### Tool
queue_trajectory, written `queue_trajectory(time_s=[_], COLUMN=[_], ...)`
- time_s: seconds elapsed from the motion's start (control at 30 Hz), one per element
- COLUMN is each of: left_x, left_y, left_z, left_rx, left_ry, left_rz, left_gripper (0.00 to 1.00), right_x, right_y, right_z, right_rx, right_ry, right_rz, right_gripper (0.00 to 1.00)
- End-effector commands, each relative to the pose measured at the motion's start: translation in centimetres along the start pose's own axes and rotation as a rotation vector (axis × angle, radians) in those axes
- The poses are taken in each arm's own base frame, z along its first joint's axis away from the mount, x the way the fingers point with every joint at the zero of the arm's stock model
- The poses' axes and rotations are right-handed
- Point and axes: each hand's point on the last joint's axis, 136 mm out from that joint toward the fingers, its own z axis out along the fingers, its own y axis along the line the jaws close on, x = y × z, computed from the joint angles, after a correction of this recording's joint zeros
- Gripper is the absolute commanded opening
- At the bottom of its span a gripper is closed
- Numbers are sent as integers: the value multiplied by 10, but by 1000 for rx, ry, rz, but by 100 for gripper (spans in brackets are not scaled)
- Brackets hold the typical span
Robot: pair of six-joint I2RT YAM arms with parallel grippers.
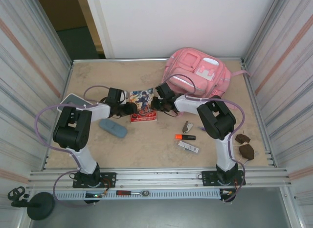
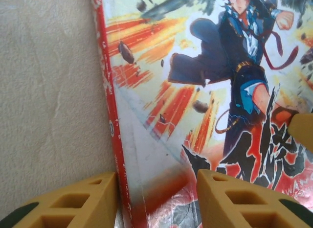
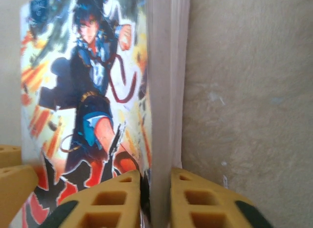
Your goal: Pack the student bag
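The student bag (image 1: 198, 74), a large pink backpack, lies at the back right of the table. In front of it a comic book (image 1: 144, 106) with a red spine lies between my two grippers. My right gripper (image 1: 155, 104) is shut on the book's page edge (image 3: 164, 115), one finger above the cover and one below (image 3: 155, 198). My left gripper (image 1: 131, 108) stands open astride the spine (image 2: 110, 101). One of its fingers (image 2: 73, 203) is beside the spine on the table, the other over the cover (image 2: 156, 198).
A blue-grey pouch (image 1: 113, 128) lies near the left arm, with a pale flat pad (image 1: 73, 101) behind it. An orange highlighter (image 1: 185, 137), a small clip (image 1: 188, 126), a white bar (image 1: 188, 147) and brown pieces (image 1: 244, 145) lie front right. Corrugated walls enclose the table.
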Motion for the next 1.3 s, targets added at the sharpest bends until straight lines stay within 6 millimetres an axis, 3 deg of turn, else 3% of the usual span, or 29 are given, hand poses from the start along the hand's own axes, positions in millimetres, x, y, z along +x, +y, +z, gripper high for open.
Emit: queue_trajectory(time_s=[0.0,0.17,0.47,0.7,1.03,1.27], left_x=[7,-5,-19,-18,-22,-24], left_y=[-23,-17,-40,-49,-63,-87], left_z=[-9,-31,-92,-108,-104,-111], left_rx=[114,151,343,424,569,656], left_ry=[13,-68,-231,-269,-253,-251], left_rz=[-9,-81,-204,-293,-375,-340], left_gripper=[46,55,73,87,92,86], right_x=[1,-19,-52,-62,-63,-59], right_y=[23,35,62,82,98,106], right_z=[-14,-52,-121,-156,-182,-178], right_rx=[-103,-222,-475,-628,-767,-814], right_ry=[-10,-79,-219,-269,-303,-298], right_rz=[1,51,204,269,345,379], right_gripper=[0,0,0,0,0,0])
